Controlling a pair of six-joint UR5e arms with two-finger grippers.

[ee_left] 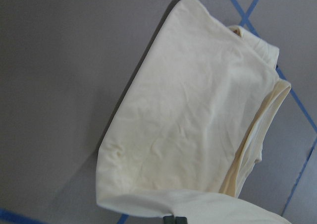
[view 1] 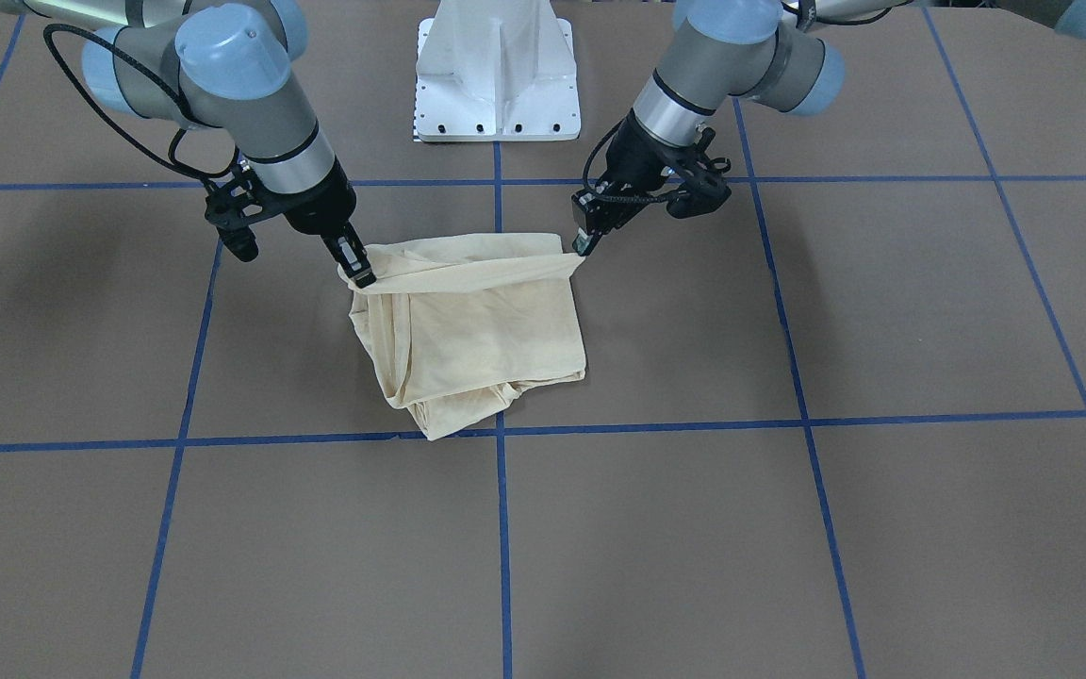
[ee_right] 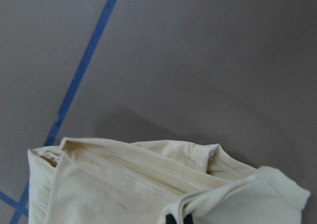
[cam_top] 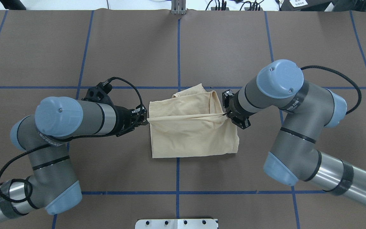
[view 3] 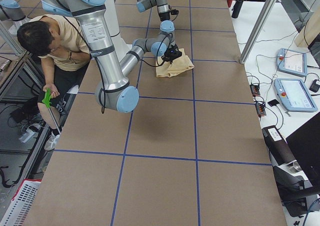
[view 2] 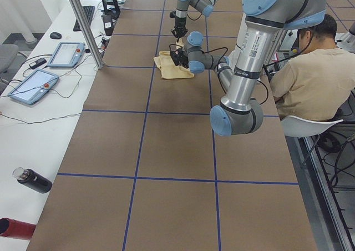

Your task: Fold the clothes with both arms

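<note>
The left gripper and the right gripper, each pressed together on thin cloth, pinch opposite ends of one edge of the pale yellow long-sleeved T-shirt, drawing it into a taut band that runs left to right, raised above the layers below. The rest of the garment lies as a partly folded, roughly square bundle at the middle of the brown paper-covered counter, beneath and between the grippers, about equally near each. The coming fold likely carries the band near or far, across its long axis, both arms in step.
</note>
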